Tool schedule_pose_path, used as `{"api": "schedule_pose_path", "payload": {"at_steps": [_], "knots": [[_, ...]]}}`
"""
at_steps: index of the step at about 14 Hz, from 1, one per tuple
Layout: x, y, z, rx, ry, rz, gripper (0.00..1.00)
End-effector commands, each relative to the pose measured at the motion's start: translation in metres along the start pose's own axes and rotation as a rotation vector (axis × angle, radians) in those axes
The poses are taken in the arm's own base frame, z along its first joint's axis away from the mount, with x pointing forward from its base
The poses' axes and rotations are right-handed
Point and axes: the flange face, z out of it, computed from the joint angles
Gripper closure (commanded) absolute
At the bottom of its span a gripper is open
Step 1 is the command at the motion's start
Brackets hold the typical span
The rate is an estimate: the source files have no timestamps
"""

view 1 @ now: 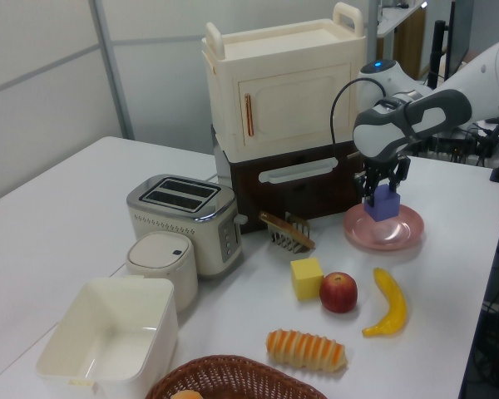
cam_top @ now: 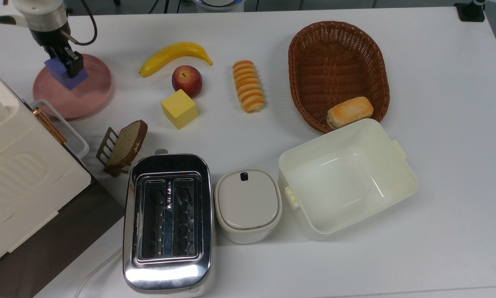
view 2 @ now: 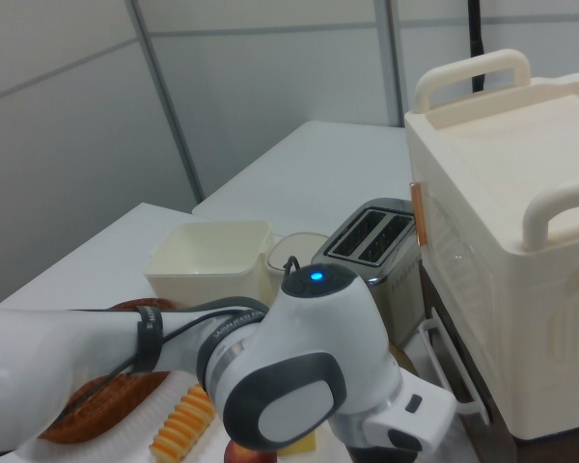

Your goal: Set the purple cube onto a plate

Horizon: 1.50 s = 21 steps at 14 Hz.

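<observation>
The purple cube (cam_top: 62,74) (view 1: 384,204) hangs just over the pink plate (cam_top: 88,93) (view 1: 403,233), with my gripper (cam_top: 68,68) (view 1: 381,193) shut on it from above. From the top view the cube covers the plate's upper left part. Whether the cube's base touches the plate I cannot tell. In the right view the arm's white and grey wrist fills the foreground and hides cube and plate.
A banana (cam_top: 174,54), an apple (cam_top: 186,79), a yellow cube (cam_top: 179,109) and a striped bread roll (cam_top: 248,86) lie to the top view's right of the plate. A large cream cabinet (view 1: 283,91), a toast rack (cam_top: 121,147), a toaster (cam_top: 168,221), a tub (cam_top: 347,178) and a wicker basket (cam_top: 338,62) stand around.
</observation>
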Motion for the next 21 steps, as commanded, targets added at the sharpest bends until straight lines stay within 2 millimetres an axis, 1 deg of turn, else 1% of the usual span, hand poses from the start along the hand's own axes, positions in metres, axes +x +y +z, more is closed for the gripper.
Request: {"api": "schedule_pose_path", "payload": {"at_steps": [1,2,9,10,11,12,13,14,15,16,17,18,19,21], "knots": [[-0.001,0.003,0.003,-0.01,0.02,-0.022,0.44],[-0.001,0.003,0.006,-0.011,0.012,-0.018,0.0],[-0.002,0.0,0.004,-0.013,0.011,-0.02,0.0],[-0.002,-0.004,-0.004,-0.009,0.021,-0.023,0.0],[-0.004,-0.016,-0.013,-0.001,0.031,-0.04,0.0],[-0.008,-0.029,-0.029,0.003,0.031,-0.062,0.0],[-0.012,-0.051,-0.048,0.003,0.022,-0.097,0.0],[-0.015,-0.091,-0.089,0.015,0.012,-0.155,0.0],[-0.016,-0.11,-0.119,0.022,0.015,-0.175,0.0],[-0.019,-0.125,-0.148,0.026,0.023,-0.182,0.0],[-0.031,-0.143,-0.191,0.04,0.037,-0.212,0.0],[-0.043,-0.158,-0.216,0.073,0.044,-0.239,0.0],[-0.064,-0.176,-0.253,0.142,0.065,-0.277,0.0],[-0.09,-0.199,-0.277,0.177,0.074,-0.361,0.0]]}}
